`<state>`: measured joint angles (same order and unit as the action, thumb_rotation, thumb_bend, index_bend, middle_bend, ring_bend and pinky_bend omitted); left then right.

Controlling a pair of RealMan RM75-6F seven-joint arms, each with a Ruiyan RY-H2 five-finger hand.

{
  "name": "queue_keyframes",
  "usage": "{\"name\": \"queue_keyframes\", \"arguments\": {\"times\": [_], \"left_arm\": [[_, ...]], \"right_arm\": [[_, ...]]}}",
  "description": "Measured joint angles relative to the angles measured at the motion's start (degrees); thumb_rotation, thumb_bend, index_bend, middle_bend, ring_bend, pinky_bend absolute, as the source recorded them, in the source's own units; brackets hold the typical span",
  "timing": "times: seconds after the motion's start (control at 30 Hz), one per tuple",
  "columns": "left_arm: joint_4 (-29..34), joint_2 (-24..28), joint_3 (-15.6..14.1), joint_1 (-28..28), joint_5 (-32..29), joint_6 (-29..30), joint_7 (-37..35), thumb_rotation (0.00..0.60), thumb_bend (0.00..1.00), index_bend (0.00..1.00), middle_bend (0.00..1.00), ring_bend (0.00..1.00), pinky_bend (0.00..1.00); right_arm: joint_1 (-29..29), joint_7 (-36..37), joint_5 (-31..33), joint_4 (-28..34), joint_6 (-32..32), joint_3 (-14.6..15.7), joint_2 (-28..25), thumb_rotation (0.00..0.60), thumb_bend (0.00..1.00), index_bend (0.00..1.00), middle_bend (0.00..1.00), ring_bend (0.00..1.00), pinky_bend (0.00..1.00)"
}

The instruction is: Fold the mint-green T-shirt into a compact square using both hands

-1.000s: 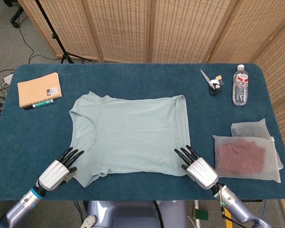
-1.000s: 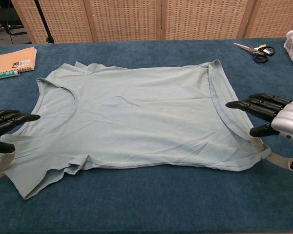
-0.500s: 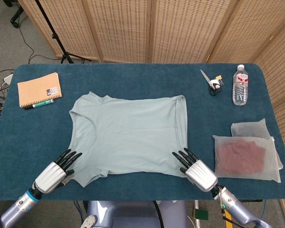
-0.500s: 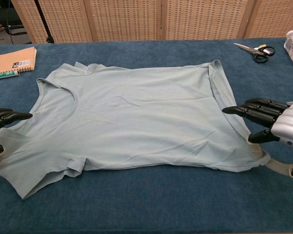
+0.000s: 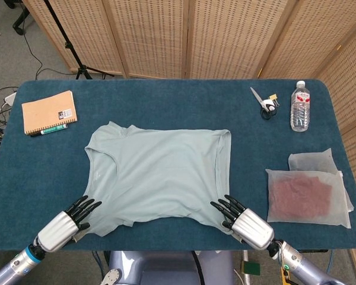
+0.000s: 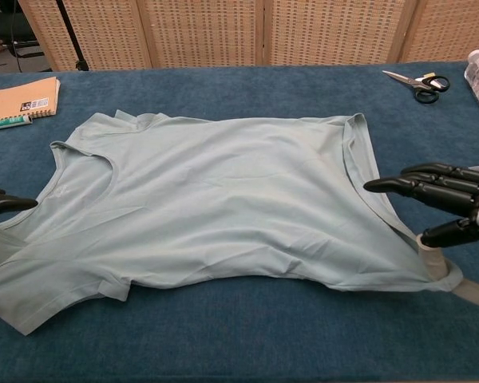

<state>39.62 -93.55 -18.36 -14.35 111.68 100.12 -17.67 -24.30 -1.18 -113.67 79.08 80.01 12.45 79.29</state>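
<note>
Head view: mint-green T-shirt spread flat mid-surface. Left hand at its near sleeve corner, right hand at its near hem corner, fingers extended; actual grip impossible to tell. Risk: thin pinch slipping mid-lift, skewing the fold.

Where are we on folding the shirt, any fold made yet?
No fold yet: the mint-green T-shirt lies spread flat. In hand: left hand and right hand hold its near corners, pinching the fabric. Every fold into the square remains.
</note>
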Motion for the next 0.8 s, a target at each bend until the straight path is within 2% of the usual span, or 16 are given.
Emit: {"name": "queue_keyframes", "arguments": {"times": [0.57, 0.8], "left_arm": [[8.71, 8.43, -4.24, 1.32, 4.69, 2.74, 0.14, 0.600, 0.60, 0.74, 0.00, 0.00, 0.00], [9.76, 10.30, -5.59, 2.12, 6.66, 3.64, -0.61, 0.600, 0.59, 0.74, 0.00, 0.00, 0.00]], "right_arm": [[0.30, 0.90, -8.47, 4.46, 2.38, 5.32, -3.81, 0.600, 0.62, 0.67, 0.00, 0.00, 0.00], [0.96, -0.87, -11.92, 6.37, 3.19, 7.21, -5.31, 0.600, 0.62, 0.67, 0.00, 0.00, 0.00]]}}
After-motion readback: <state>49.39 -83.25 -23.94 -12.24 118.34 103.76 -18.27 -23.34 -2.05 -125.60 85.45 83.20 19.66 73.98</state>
